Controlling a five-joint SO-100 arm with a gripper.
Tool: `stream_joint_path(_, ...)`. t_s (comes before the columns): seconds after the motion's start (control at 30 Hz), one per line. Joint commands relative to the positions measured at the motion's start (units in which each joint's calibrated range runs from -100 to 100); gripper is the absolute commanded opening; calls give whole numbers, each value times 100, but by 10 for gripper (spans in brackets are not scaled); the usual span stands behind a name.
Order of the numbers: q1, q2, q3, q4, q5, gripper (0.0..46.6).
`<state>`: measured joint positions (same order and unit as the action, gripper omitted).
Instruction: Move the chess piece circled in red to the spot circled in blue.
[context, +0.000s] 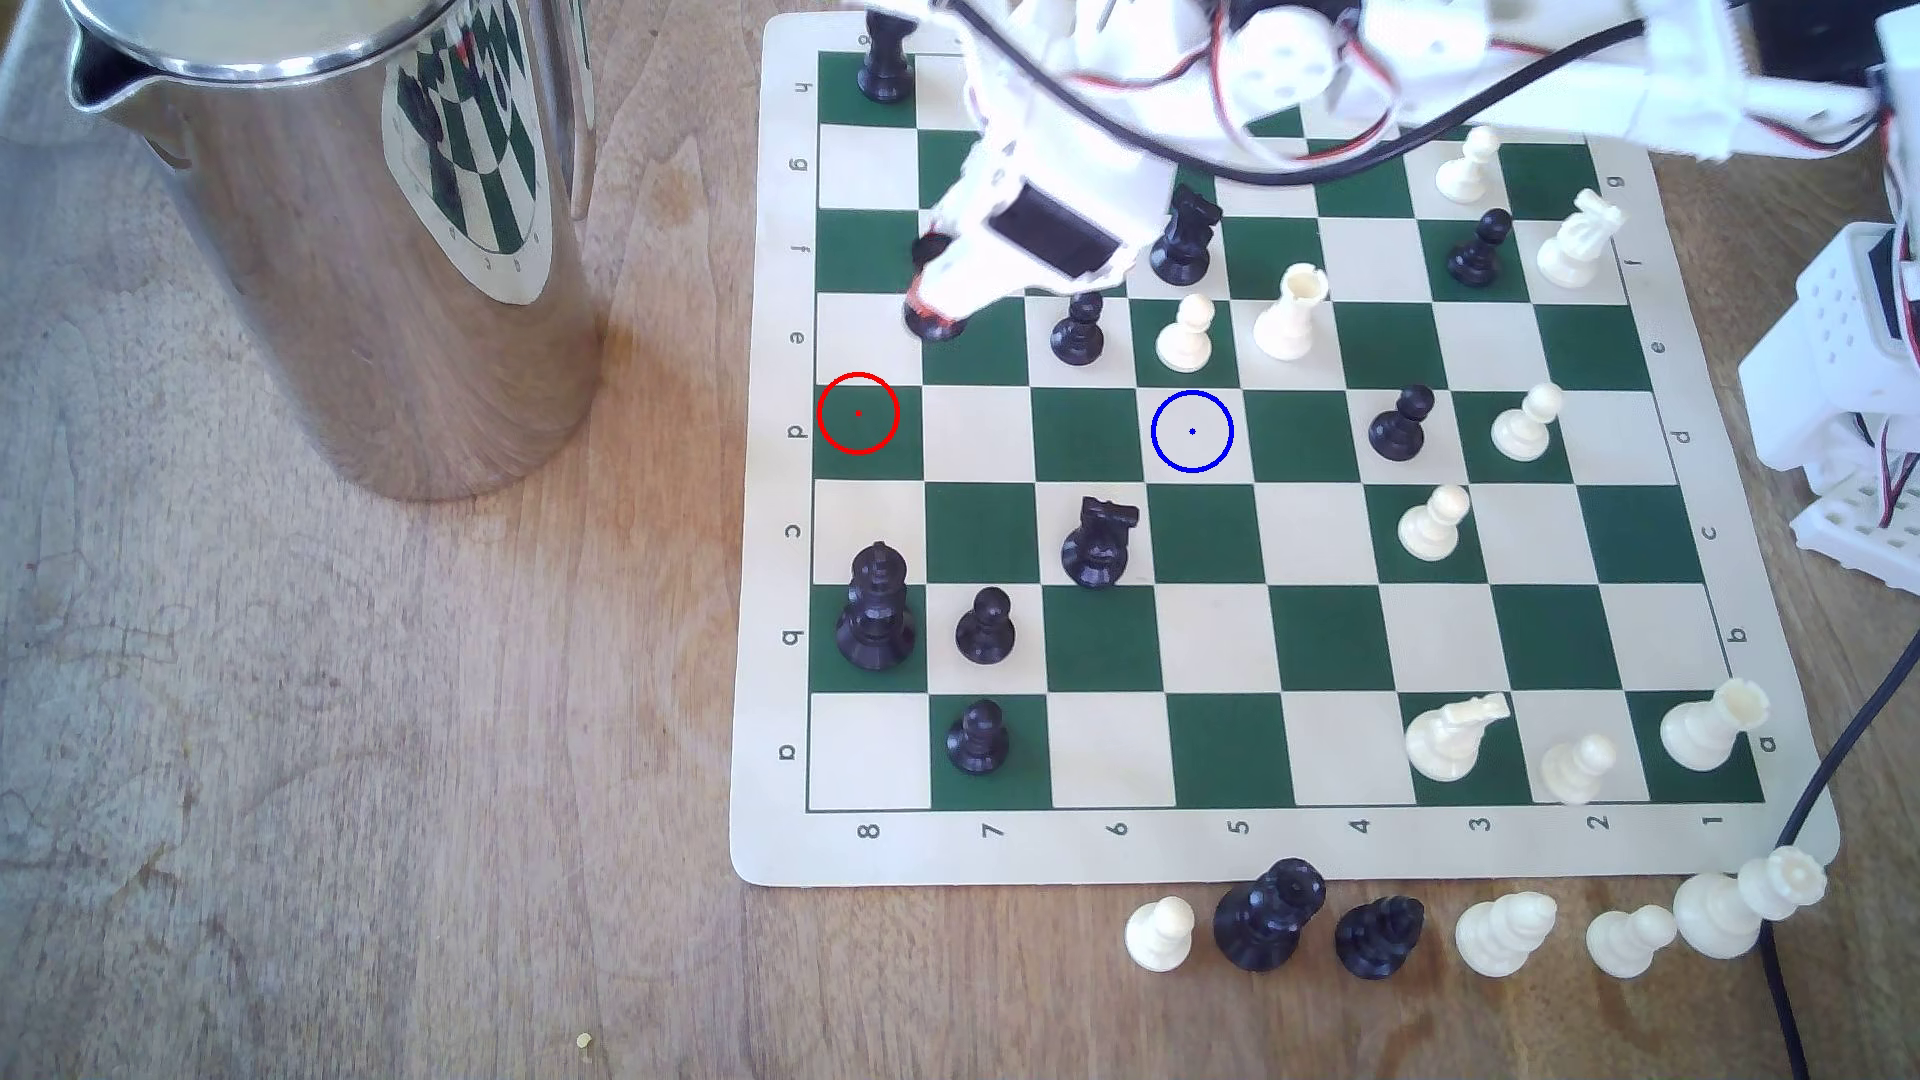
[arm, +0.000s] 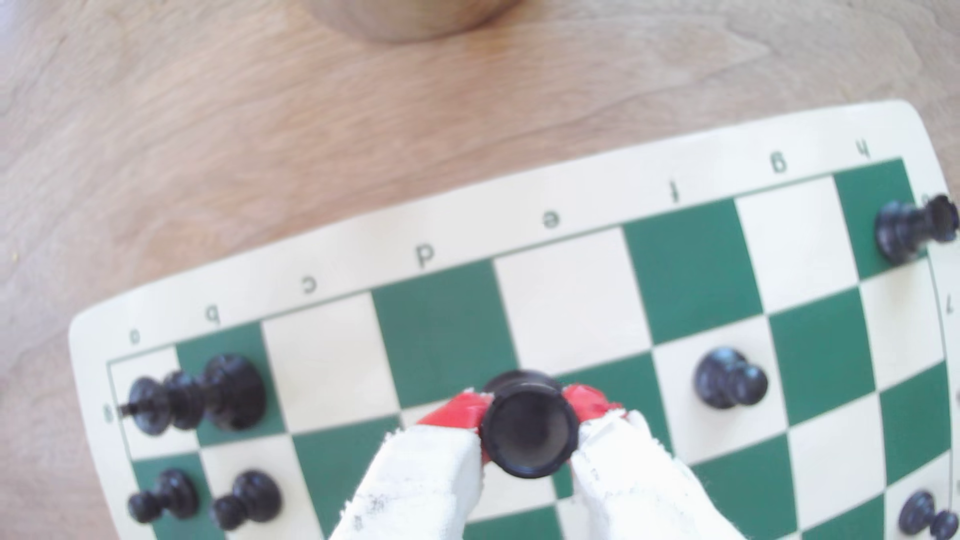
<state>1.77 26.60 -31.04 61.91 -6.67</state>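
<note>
2 red-tipped fingers (arm: 467, 415) clamped on black rook (arm: 529, 431), arm angled down over board (context: 769, 623)

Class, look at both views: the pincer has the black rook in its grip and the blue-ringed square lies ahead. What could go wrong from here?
1. The pincer grips the black rook near its base; it may tilt or slip out.
2. A black pawn and a white pawn stand near the way to the blue-ringed square; a low carry might topple them.
3. The black knight stands diagonally next to the target; the descending arm may clip it.
</note>
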Motion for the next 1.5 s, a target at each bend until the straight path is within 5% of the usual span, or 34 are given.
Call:
stream_joint_path(0.0, -48, -1158, -468, 451, -29, 4)
stream_joint_path(0.83, -517, -4859, 5706, -1318, -59, 4)
stream_joint_path(1.47, -353, -4995, 7511, -2809, 15, 4)
